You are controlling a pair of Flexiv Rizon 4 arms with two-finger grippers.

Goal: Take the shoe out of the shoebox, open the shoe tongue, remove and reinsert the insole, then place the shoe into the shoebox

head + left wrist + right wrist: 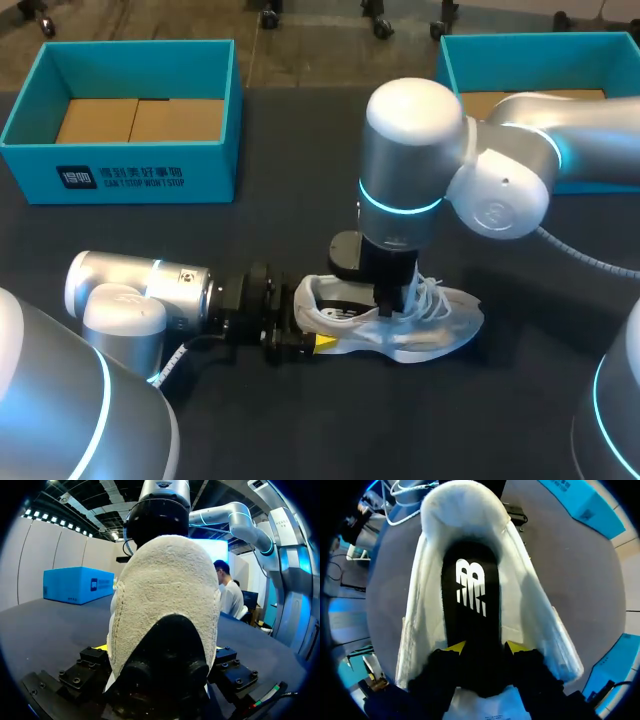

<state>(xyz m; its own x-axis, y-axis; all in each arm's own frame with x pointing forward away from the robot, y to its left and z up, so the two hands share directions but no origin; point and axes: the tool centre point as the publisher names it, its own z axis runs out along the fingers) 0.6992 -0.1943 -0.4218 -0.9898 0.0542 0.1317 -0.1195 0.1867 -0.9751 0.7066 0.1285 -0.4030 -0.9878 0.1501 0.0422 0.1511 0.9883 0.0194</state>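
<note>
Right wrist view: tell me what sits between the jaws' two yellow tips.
The black insole lies between the right jaws, pinched from both sides inside the white shoe; the right wrist view shows it.

Dark grey matte table (300,420), two brown cardboard panels (175,120) side by side at its far left.

Item count, one entry per kind

Shoe (405,328): one. Insole (470,600): one, inside it. Boxes: two, the left box (130,175) and the right box (530,42). Arms: two, the left arm (140,290) and the right arm (505,180). Grippers: two, the left gripper (312,338) and the right gripper (486,649).
</note>
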